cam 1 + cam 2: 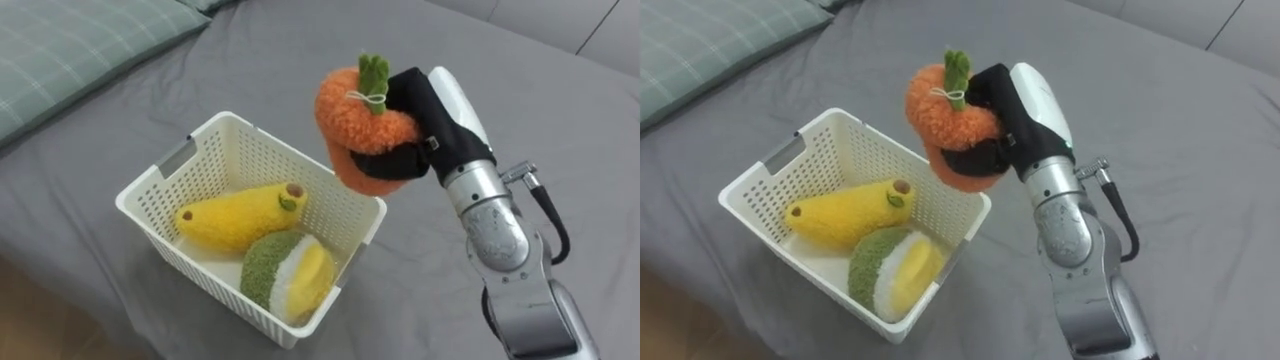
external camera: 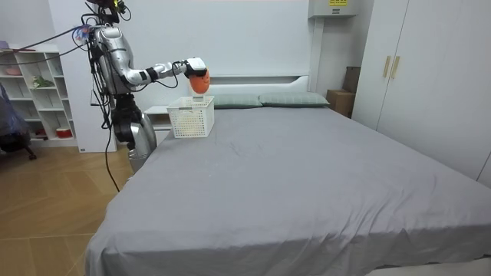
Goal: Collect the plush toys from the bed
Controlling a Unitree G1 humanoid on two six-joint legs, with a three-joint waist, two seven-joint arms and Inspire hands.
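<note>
Orange plush toy (image 1: 362, 125) held over the white basket (image 1: 140, 185) on the grey bed (image 1: 520, 70)

The right hand (image 1: 440, 115) has its fingers curled round the toy – it hangs above the basket's far right rim, long axis about upright, green stalk pointing up. In the basket lie a yellow banana toy (image 1: 240, 215), stretched left to right, and a round green-and-yellow toy (image 1: 287, 275) beside it.

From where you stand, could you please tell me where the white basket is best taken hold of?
Probably by the handle slot in the white basket's far-left wall, hooking in from outside; that side is free, while the right hand holds the orange plush toy above the far-right rim.
</note>
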